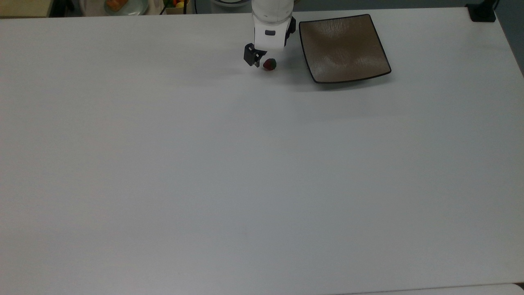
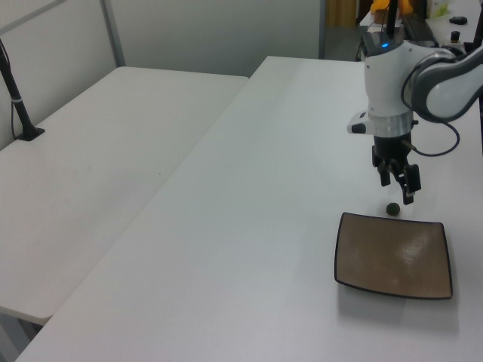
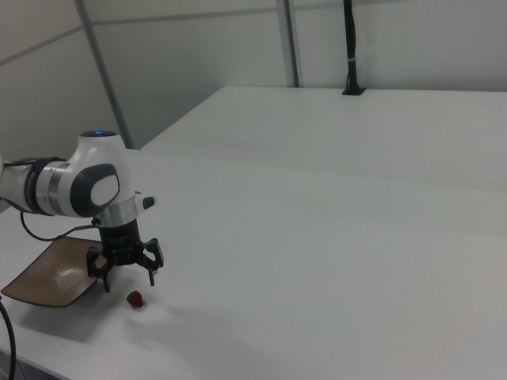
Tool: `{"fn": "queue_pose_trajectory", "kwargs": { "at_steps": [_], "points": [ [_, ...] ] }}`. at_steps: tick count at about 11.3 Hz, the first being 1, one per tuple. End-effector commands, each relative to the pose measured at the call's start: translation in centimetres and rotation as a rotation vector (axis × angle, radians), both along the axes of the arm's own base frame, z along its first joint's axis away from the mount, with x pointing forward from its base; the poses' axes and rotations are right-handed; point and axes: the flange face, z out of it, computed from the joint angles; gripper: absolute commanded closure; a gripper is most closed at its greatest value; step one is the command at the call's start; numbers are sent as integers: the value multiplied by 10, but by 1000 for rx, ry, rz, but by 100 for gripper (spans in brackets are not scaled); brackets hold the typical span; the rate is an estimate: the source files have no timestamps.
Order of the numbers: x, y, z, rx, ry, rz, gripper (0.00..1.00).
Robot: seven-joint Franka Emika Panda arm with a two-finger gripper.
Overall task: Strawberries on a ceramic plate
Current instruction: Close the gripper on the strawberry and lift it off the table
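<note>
**Hovering over the berry**

Hanging from the white robot arm (image 3: 83, 188), the black two-finger claw (image 3: 125, 271) stood spread wide and held nothing, its fingers pointing down at the white bench (image 1: 262, 172). In the right view the two fingertips sat well apart, a little above the tiny red strawberry with a dark green leafy cap (image 3: 136, 299), which lay on the bench clear of both fingers. In the top view the claw (image 1: 258, 60) showed one dark finger just beside the strawberry (image 1: 269, 64), on the top view's left of it. The square brown-grey glazed ceramic plate with a thin dark rim (image 1: 311, 73) lay bare on the bench, near the berry on the top view's right and apart from it. In the left view the claw (image 2: 399, 186) hung just above the strawberry (image 2: 392, 208), and the berry sat close by the far edge of the plate (image 2: 338, 260) without touching it
</note>
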Motion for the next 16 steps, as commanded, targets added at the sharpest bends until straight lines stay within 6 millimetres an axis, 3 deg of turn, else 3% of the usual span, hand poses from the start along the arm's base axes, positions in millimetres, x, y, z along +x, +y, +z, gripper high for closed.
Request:
{"fn": "queue_pose_trajectory", "kwargs": {
  "at_steps": [1,4,8,9,10,13,16],
  "points": [
    [-9,4,-9,20,-66,29,3],
    [-10,8,-20,24,-94,48,12],
    [-14,12,-27,10,-86,77,37],
    [-14,12,-27,9,-85,78,46],
    [-14,12,-27,9,-85,78,63],
    [-16,12,-26,3,-73,67,100],
    [-16,6,-8,-9,-55,53,100]
  ]
}}
